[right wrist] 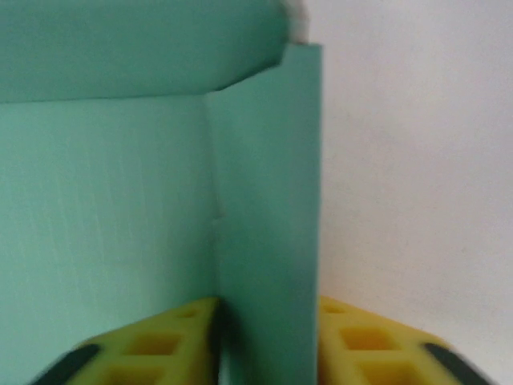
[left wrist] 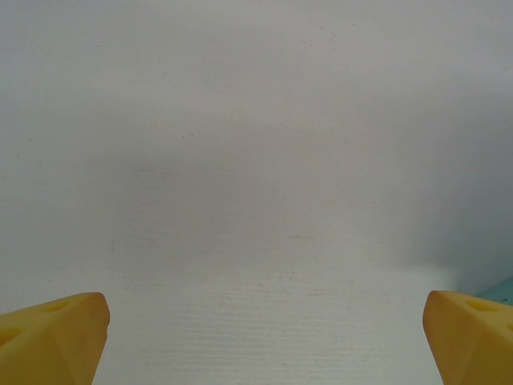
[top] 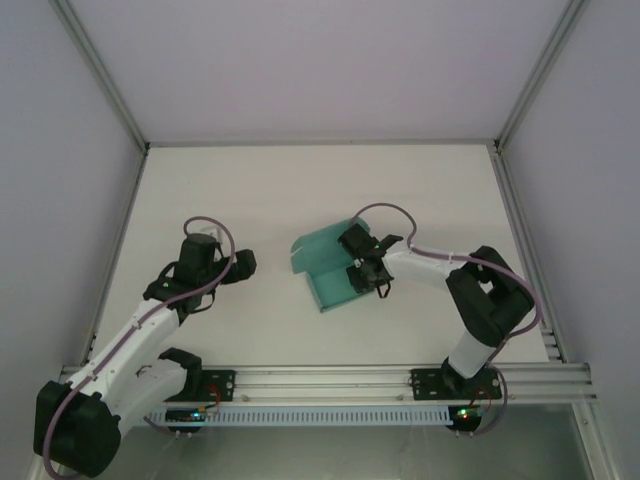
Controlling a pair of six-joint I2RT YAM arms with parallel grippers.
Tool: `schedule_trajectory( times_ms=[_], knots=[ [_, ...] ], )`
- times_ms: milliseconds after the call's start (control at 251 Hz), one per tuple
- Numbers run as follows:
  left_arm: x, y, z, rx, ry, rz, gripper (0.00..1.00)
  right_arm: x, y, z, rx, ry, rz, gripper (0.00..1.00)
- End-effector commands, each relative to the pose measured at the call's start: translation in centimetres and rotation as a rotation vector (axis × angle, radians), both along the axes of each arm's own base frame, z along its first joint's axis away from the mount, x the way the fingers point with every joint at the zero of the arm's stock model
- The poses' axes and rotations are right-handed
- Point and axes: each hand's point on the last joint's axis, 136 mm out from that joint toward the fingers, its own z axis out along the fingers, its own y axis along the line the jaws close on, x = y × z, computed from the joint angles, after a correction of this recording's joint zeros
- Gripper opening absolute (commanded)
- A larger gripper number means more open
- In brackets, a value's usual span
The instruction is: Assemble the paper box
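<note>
Top external view: the half-folded box (top: 325,285) lay at mid-table (top: 300,190). The right gripper (right wrist: 268,325) was closing on one upright flap of it. The left gripper (left wrist: 264,337) stood wide apart over bare table, left of the box.

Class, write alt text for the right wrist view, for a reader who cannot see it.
The right gripper has its yellow jaws closing on an upright flap of the teal paper box, seen from very close. More teal card spreads to the left and folds over above, and the white table lies to the right.
</note>
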Motion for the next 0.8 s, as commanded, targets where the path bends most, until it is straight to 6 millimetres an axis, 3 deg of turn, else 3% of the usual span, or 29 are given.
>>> schedule_trajectory(
  times_ms=[0, 132, 220, 311, 543, 690, 798],
  knots=[
    [-0.2, -0.3, -0.3, -0.003, 0.006, -0.025, 1.0, 0.3, -0.6, -0.6, -0.039, 0.002, -0.022, 0.17],
    [-0.2, -0.8, 0.0, -0.026, 0.005, -0.041, 1.0, 1.2, -1.3, -0.4, -0.081, -0.044, -0.061, 0.0],
    [-0.2, -0.9, 0.2, -0.036, 0.006, -0.042, 0.99, 2.2, -1.7, 0.5, -0.112, -0.119, -0.09, 0.0],
    [-0.3, -1.3, 1.0, -0.072, 0.007, -0.04, 1.0, 3.5, -1.7, 3.1, -0.103, -0.256, -0.128, 0.0],
    [0.1, -7.3, 5.6, -0.346, -0.111, -0.138, 1.0, 6.5, -3.1, 12.2, 0.021, -0.603, -0.336, 0.0],
    [1.2, -10.9, 7.8, -0.29, -0.19, -0.165, 0.97, 5.6, -1.4, 13.8, 0.054, -0.64, -0.311, 0.0],
    [2.4, -12.0, 7.3, -0.284, -0.196, -0.17, 1.0, 5.0, 0.2, 13.5, 0.183, -0.59, -0.238, 0.0]
  ],
)
